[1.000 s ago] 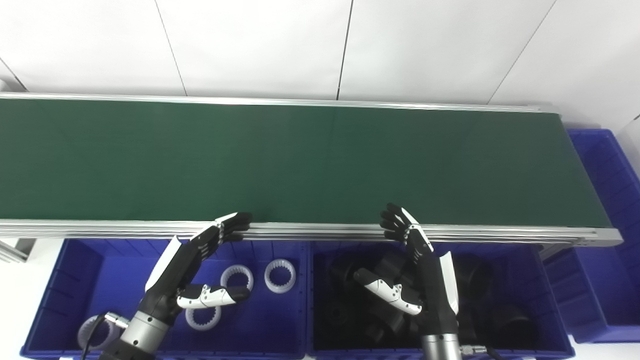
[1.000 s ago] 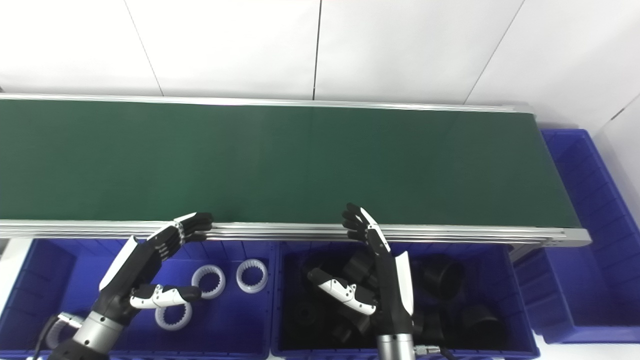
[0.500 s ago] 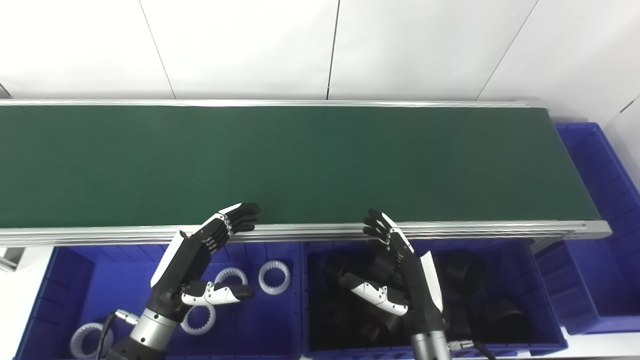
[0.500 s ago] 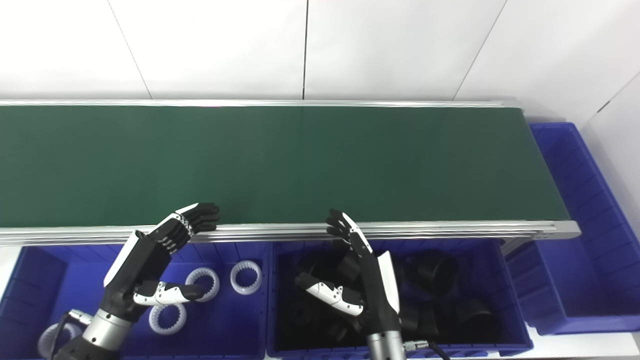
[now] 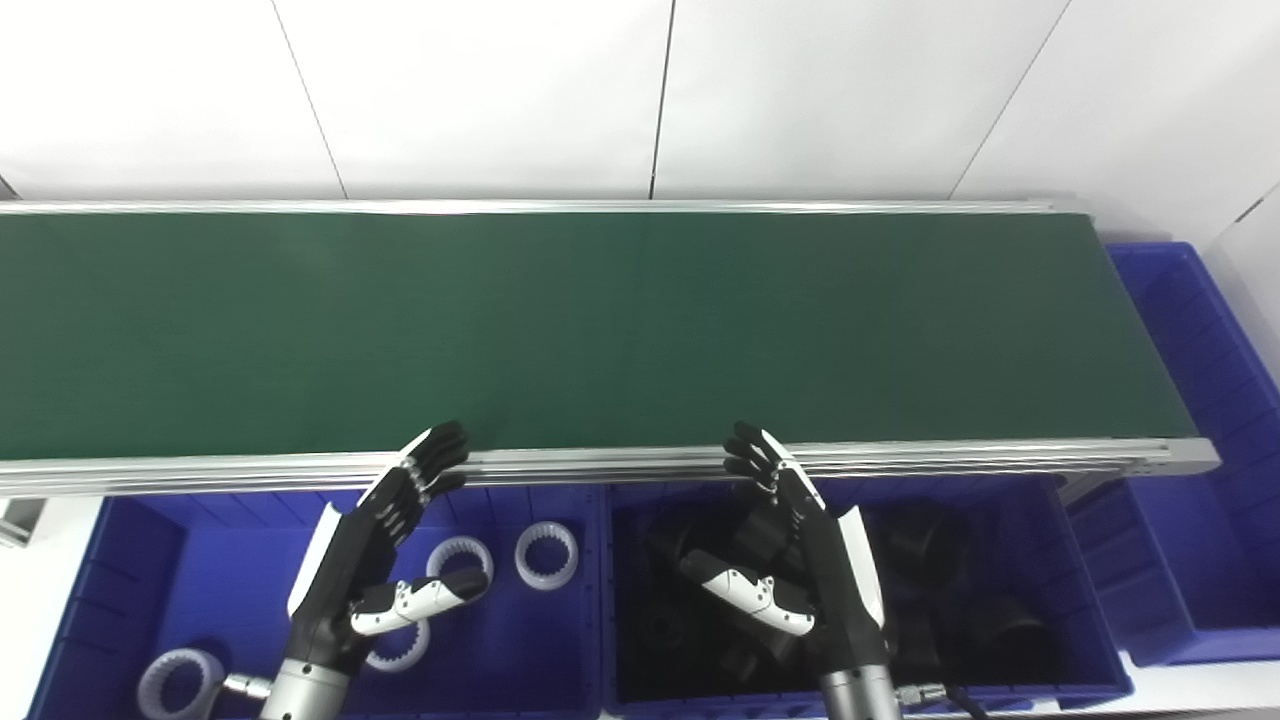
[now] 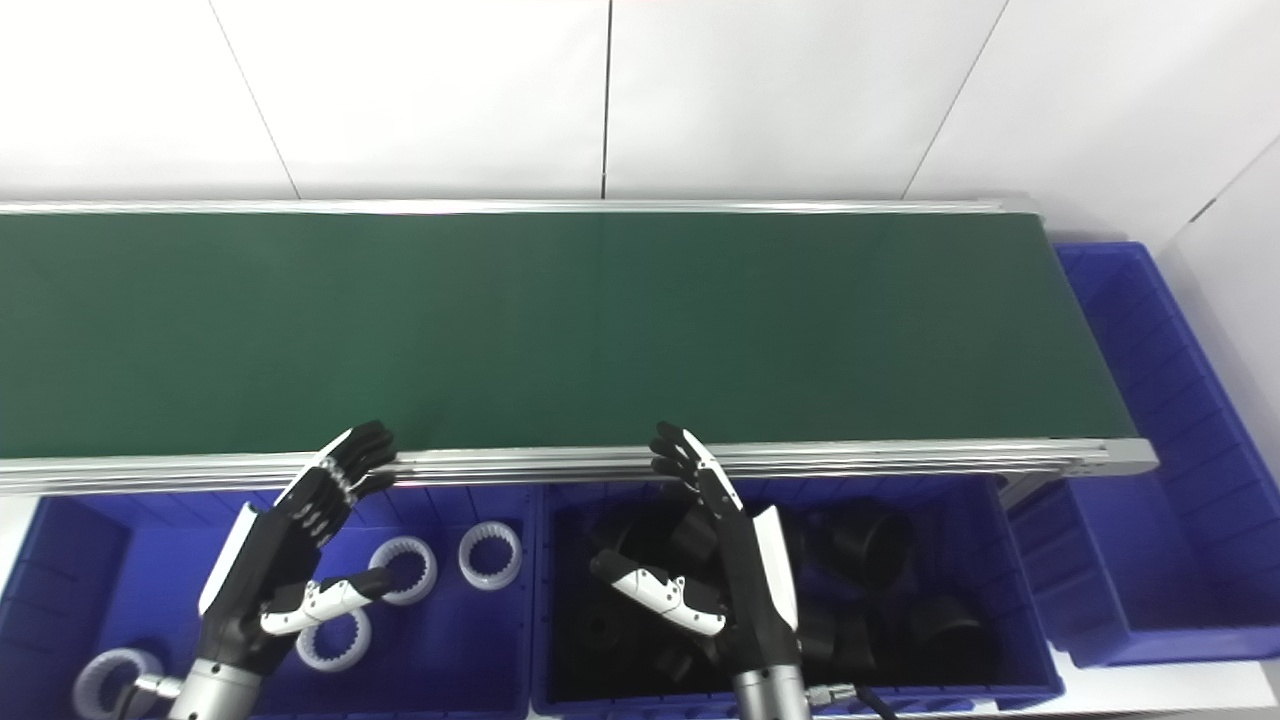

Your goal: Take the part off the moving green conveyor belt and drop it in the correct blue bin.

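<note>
The green conveyor belt (image 5: 600, 330) runs across the view and carries no part. My left hand (image 5: 375, 555) is open and empty, above the left blue bin (image 5: 235, 585), its fingertips at the belt's near rail. My right hand (image 5: 800, 560) is open and empty above the middle blue bin (image 5: 1090, 650), fingertips also at the rail. The left bin holds several white toothed rings (image 5: 546, 553). The middle bin holds several black cylindrical parts (image 5: 1000, 625).
A third blue bin (image 5: 1210, 480) stands at the belt's right end and looks empty. The aluminium rail (image 5: 600, 465) lies between the belt and the bins. A white wall stands behind the belt.
My left hand has drawn back toward me and to the left, its fingers straighter. My right hand has barely moved. The camera shifted a little.
</note>
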Controlling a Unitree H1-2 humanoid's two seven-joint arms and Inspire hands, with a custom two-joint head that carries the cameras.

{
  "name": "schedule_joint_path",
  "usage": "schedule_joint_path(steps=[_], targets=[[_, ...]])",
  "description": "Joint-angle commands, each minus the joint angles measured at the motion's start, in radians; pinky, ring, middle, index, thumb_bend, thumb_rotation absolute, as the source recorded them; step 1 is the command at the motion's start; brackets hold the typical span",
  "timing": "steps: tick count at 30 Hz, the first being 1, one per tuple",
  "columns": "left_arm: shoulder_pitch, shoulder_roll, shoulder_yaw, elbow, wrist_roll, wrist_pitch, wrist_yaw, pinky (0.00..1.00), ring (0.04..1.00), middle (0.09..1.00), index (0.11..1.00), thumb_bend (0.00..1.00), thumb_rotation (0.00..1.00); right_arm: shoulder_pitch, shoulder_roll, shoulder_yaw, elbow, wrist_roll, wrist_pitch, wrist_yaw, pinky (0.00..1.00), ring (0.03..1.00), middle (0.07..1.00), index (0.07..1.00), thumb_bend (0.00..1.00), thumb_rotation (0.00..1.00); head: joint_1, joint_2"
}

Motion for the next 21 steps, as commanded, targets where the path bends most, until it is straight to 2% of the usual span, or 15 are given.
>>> schedule_joint_path(steps=[1,21], targets=[[-0.007,-0.008,0.01,-0.012,0.007,-0.042,-0.001,0.84,0.876,0.888,0.886,0.81,0.41,0.002,0.003,-0.001,-0.032,-0.001,0.0,0.004,0.72,0.792,0.829,0.875,0.75,0.51,0.001,0.001],[-0.019,-0.012,0.018,-0.006,0.031,-0.042,-0.001,0.84,0.872,0.89,0.883,0.85,0.43,-0.002,0.006,-0.006,-0.032,0.009,-0.004,0.014,0.73,0.802,0.836,0.881,0.74,0.5,0.002,-0.001]])
